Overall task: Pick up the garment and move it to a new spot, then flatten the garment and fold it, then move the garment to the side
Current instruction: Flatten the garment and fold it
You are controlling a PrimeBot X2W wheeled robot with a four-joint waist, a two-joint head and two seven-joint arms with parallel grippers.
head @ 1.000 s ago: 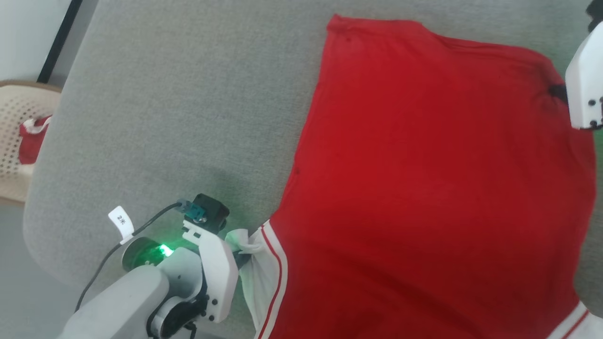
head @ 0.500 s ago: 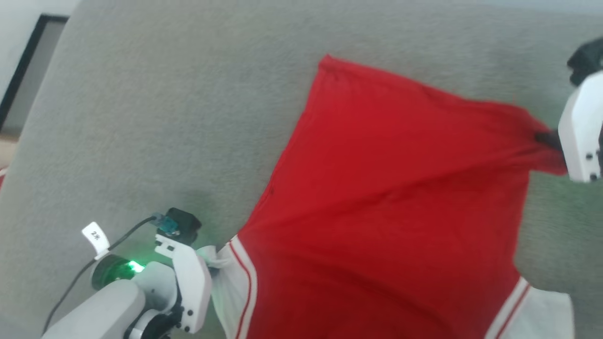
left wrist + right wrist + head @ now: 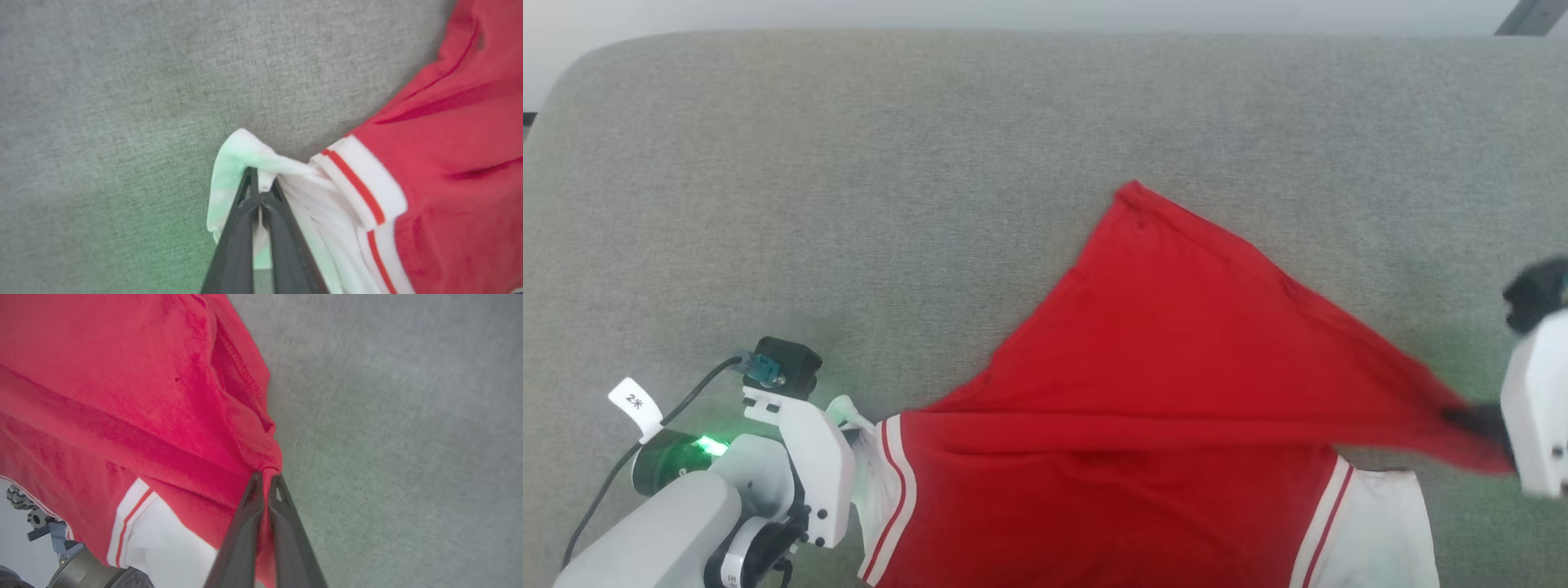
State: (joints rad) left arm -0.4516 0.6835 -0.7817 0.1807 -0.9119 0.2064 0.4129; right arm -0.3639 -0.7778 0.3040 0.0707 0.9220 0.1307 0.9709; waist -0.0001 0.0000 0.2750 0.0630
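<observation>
Presently the left claw (image 3: 260,183) is pinched together on a bunched corner of the white sleeve (image 3: 241,151), with cloth wrapped around both fingertips. The right claw (image 3: 265,479) is likewise clamped tight, on a gathered red corner of the garment (image 3: 1160,343).

The garment lies on the near, right-hand part of the grey surface (image 3: 849,163), and its lower edge runs off the bottom of the head view. Between the two grips a red flap is drawn taut. It runs as a slanting ridge from a far point resting on the surface down to the right claw. Beneath the flap lie a flat red layer and the other white sleeve (image 3: 1380,523).

Risks, as judged:
- Both holds are small pinches on bunched cloth. With the flap this tight, a further pull could strip a corner free, most likely on the right.
- The flap runs diagonally, so a fold laid from here may land skewed, and the layer beneath may crease.
- The left grip is on the sleeve alone. Dragging by it could stretch the sleeve without moving the body.
- The garment lies close to the near edge, and a pull that way could slide it off.

Writing: a white tag (image 3: 633,402) on the left arm's cable reads "2", followed by a mark I cannot resolve. The upturned red face is plain.
</observation>
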